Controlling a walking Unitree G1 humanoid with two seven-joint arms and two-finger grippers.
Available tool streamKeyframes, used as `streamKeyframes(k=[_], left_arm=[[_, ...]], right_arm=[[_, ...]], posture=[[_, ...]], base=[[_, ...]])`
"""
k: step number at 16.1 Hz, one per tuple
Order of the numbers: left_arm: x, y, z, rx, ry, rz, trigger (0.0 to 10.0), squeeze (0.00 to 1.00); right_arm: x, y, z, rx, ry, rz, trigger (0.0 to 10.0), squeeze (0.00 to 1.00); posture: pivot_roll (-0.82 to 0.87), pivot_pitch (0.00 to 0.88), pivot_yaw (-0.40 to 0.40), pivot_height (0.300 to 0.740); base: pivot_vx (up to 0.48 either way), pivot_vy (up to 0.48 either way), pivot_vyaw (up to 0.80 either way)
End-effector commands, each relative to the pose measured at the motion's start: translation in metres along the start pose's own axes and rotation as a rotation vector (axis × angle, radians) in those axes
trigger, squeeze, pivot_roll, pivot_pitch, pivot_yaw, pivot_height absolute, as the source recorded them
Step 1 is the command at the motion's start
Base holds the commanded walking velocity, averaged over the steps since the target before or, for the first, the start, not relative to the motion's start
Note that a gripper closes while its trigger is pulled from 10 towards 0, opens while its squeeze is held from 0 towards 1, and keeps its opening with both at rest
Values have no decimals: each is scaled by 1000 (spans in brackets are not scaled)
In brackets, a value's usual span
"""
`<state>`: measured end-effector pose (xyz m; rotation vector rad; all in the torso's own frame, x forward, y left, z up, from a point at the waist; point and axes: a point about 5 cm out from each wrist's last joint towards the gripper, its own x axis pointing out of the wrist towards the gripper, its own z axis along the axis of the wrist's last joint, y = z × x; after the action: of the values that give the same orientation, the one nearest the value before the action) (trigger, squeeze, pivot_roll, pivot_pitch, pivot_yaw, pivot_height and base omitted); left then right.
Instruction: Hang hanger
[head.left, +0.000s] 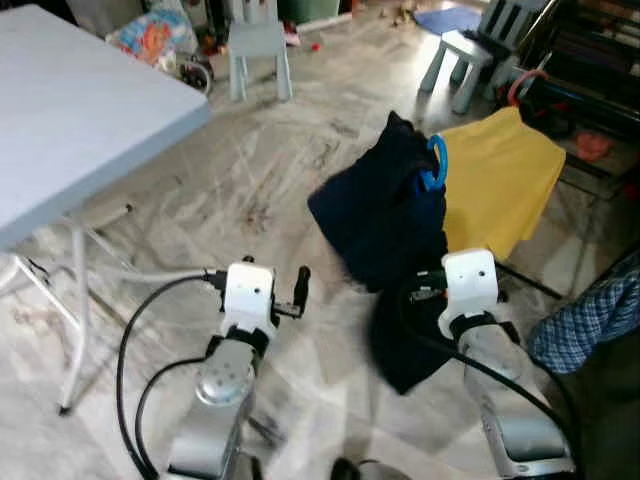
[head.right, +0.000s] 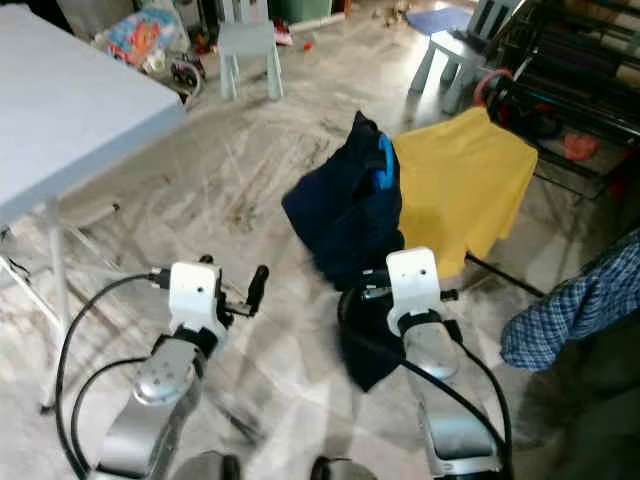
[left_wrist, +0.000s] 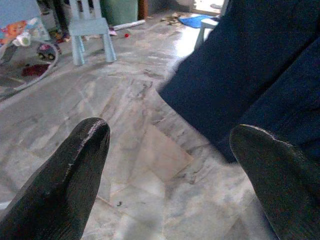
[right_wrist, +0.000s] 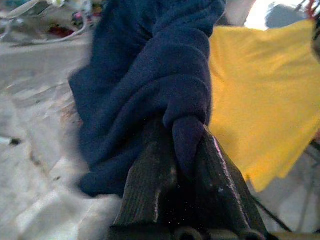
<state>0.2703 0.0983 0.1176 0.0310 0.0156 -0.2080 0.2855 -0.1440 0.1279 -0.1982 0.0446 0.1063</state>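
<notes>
Right gripper (right_wrist: 187, 150): clamped on dark navy fleece garment (head.left: 385, 205) carrying blue plastic hanger (head.left: 435, 163); unhung
Left gripper (left_wrist: 170, 165): fingers apart, empty

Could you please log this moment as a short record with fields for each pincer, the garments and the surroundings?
right pincer: shut on a fold of the navy garment
left pincer: open, holding nothing, above the marble floor beside the navy cloth
hanger: blue, at the top of the navy garment
yellow garment: hanging just behind the navy one
surroundings: white folding table on the robot's left, small chair beyond
</notes>
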Motion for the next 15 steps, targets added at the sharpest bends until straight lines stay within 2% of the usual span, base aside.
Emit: streamKeyframes(k=[1, 4, 10, 15], left_arm=[[-3, 1, -6, 4, 21, 17, 10000, 0], [-2, 2, -6, -8, 19, 39, 10000, 0], [-2, 6, -7, -27, 33, 65, 10000, 0], [-2, 7, -9, -18, 49, 67, 10000, 0]], right_arm=[[-1, 5, 0, 12, 2, 31, 10000, 0], [-3, 13, -5, 31, 28, 95, 10000, 0], [-4, 21, -6, 46, 35, 154, 10000, 0], [-6, 21, -8, 66, 44, 152, 10000, 0]], posture=[[-4, 167, -64, 740], [-5, 170, -72, 740], [-1, 175, -69, 740], [2, 183, -68, 740]], base=[[0, -322, 0], [0, 0, 0], [0, 0, 761], [0, 454, 800]])
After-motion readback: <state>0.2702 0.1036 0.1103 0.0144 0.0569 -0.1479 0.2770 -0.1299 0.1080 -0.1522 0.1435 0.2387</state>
